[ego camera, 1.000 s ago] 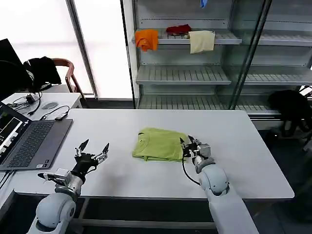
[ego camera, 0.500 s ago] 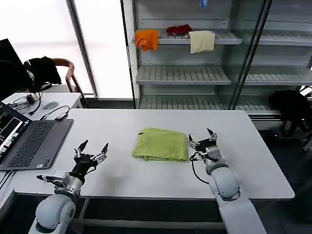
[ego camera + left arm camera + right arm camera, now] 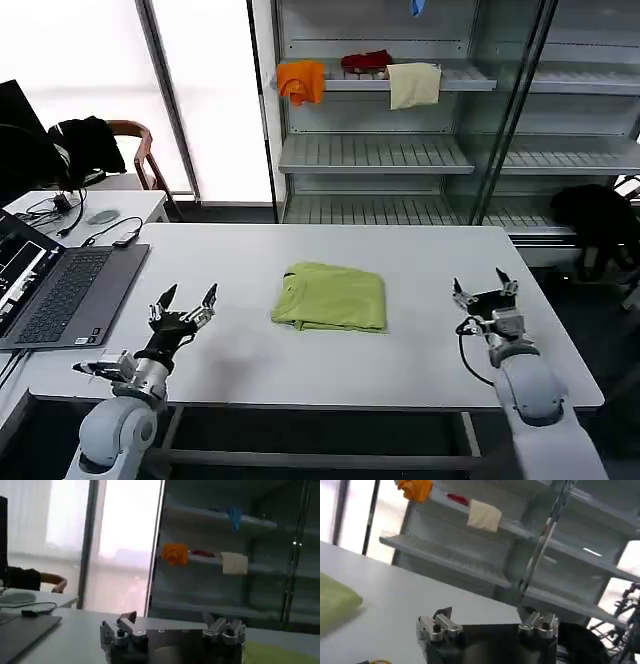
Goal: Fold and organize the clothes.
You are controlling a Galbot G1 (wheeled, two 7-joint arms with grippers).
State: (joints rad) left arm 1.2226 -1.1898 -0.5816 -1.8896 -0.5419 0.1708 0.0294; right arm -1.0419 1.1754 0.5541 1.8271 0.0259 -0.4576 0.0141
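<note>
We see the lime T-shirt (image 3: 331,297) folded in a neat rectangle at the middle of the white table (image 3: 300,370), while our right gripper (image 3: 484,291) hovers spread near the right edge and our left gripper (image 3: 183,305) hovers spread toward the left edge (both apart from the cloth). The risk we judge: thin fabric may spring open, or 1 careless finger could snag a fold and undo it.

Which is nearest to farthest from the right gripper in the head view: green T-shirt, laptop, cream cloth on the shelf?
From the right gripper, open over the table's right side:
1. Green T-shirt, folded at the table's middle, toward the robot's left of the gripper.
2. Cream cloth, on the shelf below the blue cloth's, on the rack behind the table.
3. Laptop, at the table's far left edge.
</note>
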